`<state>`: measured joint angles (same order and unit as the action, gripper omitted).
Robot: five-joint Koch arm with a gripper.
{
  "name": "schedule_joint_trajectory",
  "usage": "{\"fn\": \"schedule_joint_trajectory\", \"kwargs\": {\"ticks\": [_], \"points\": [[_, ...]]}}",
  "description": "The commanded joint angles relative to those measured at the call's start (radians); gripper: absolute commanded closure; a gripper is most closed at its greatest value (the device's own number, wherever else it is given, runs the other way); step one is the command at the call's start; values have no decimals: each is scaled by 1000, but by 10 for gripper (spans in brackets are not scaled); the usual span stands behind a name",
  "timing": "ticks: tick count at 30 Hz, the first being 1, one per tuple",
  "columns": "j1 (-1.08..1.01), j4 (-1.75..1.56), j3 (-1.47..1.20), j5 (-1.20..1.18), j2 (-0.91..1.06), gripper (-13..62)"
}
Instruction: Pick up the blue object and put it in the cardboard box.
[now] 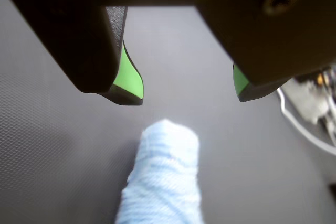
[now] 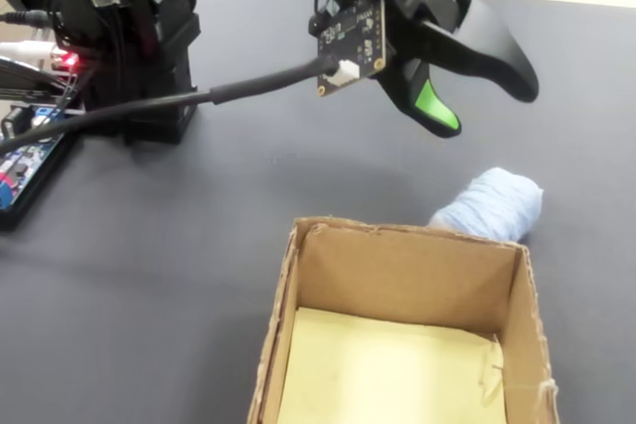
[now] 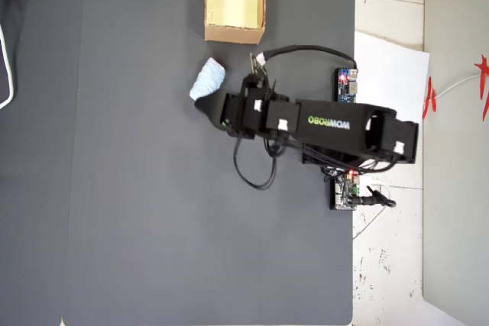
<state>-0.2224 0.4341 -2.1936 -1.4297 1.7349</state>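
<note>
The black claw with green-lined fingertips (image 1: 189,90) hung wide apart above the dark grey table mat (image 1: 47,145) and gripped nothing; in the wrist view its two tips stood well apart with bare mat between them, and the small pale light-blue oblong lump of soft, textured cloth-like material (image 1: 165,177) lay just below that gap, its rounded end pointing up toward the opening and touching neither tip. In the fixed view the claw (image 2: 477,106) hovered clear of the mat, one green pad (image 2: 435,106) facing the camera, and the blue lump (image 2: 492,203) rested on the mat beneath and slightly to the right of it, just behind the far wall of the small tan-brown, roughly square cardboard box with low walls and a pale yellowish floor (image 2: 407,275). Whether lump and box touched could not be told from there. The box stood open with nothing visible inside it. From overhead the box (image 3: 234,33) sat near the top edge of the mat (image 3: 153,211), the blue lump (image 3: 208,79) lay below and to the left of it with a little mat between them, and the claw (image 3: 208,106) was just beside the lump's lower end. The black arm (image 3: 321,122) reached in from the right, a black cable (image 3: 256,166) looping beneath it.
</note>
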Motion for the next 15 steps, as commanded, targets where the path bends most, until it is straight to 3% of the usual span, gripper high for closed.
{"fn": "schedule_joint_trajectory", "kwargs": {"ticks": [1, 15], "points": [[-3, -2, 63, -3, 9, 156], [-140, 69, 233, 48, -311, 165]]}}
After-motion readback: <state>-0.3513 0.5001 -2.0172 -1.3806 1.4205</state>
